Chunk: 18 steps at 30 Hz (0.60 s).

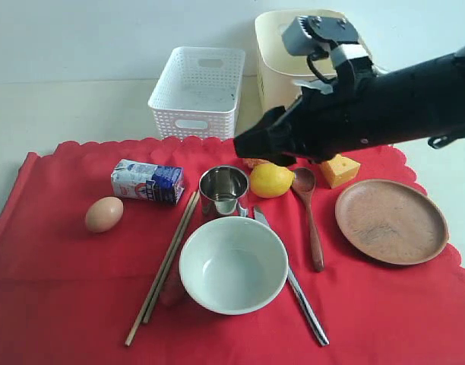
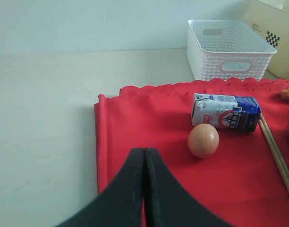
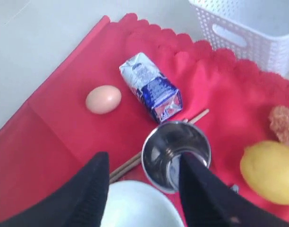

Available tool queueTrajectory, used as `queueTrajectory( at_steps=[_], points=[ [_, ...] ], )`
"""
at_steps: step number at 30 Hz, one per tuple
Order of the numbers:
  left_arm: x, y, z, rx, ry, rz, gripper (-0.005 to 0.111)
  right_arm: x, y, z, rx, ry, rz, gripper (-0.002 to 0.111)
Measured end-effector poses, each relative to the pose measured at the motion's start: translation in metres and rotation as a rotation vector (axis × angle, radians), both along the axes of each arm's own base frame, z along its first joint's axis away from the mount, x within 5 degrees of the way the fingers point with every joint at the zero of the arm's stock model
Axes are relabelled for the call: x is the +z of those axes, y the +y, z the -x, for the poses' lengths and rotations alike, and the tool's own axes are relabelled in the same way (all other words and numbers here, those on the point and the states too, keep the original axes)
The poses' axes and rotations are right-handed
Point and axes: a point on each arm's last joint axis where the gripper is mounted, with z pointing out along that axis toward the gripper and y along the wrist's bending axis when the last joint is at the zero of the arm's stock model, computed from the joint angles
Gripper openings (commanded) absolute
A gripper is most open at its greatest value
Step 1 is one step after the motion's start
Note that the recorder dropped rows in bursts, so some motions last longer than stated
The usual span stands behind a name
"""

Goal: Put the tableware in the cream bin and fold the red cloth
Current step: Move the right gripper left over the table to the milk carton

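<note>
The red cloth covers the table, and on it lie a pale bowl, a steel cup, two chopsticks, a wooden spoon, a knife and a brown plate. The cream bin stands at the back. My right gripper is open and empty. It hovers above the steel cup and the rim of the bowl, one finger over the cup's mouth. My left gripper is shut and empty over the red cloth near its left edge.
A white lattice basket stands left of the cream bin. Egg, milk carton, lemon and cheese wedge lie on the cloth. The right arm spans the back right.
</note>
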Motion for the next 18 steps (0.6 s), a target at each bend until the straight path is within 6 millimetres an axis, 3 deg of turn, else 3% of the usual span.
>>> queueTrajectory(
  at_steps=[6,11,18],
  points=[
    [0.0,0.0,0.0,0.0,0.0,0.0,0.0,0.011,0.011,-0.024,0.025,-0.074,0.026,0.059],
    [0.0,0.0,0.0,0.0,0.0,0.0,0.0,0.017,0.019,-0.04,0.158,-0.187,0.119,0.059],
    [0.0,0.0,0.0,0.0,0.0,0.0,0.0,0.007,0.033,-0.059,0.322,-0.224,0.136,0.059]
  ],
)
